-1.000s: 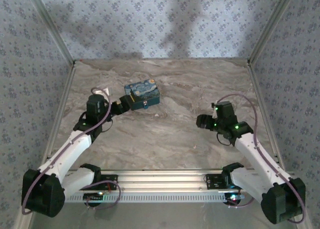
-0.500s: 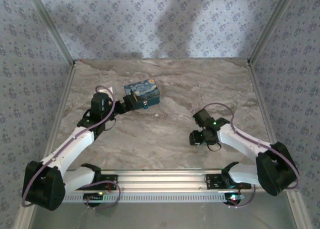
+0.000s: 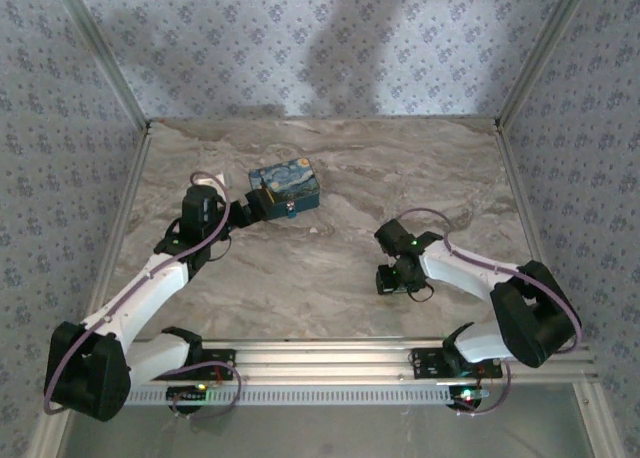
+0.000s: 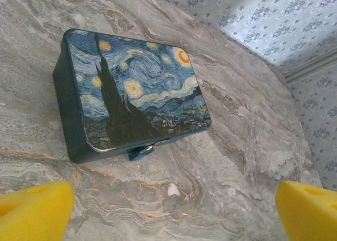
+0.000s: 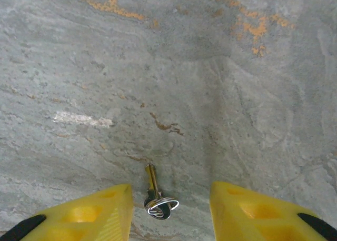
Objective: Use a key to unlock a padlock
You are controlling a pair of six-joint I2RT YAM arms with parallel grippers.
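- The left arm stretches toward 1 o'clock over the marbled desk. The left jaws are released and spread wide, with only bare desk between the two yellow pads.
- A blue starry-night box lies at 11 to 12 o'clock of those jaws in the left wrist view, near the pads but clear of them.
- The padlock, small and dark with a silvery bit, sits at the box's near edge. It is at about 12 o'clock of the left jaws, and neither pad touches it.
- A white speck lies on the desk just beside the padlock, at its 5 o'clock.
- The key lies flat on the desk, blade toward 12 o'clock and ring at 6 o'clock.
- The right jaws are partly apart and low over the desk, one yellow finger on each side of the key's ring. A gap shows on both sides, so they grasp nothing.
- In the top view the padlock is at 10 o'clock of the right jaws, well apart.
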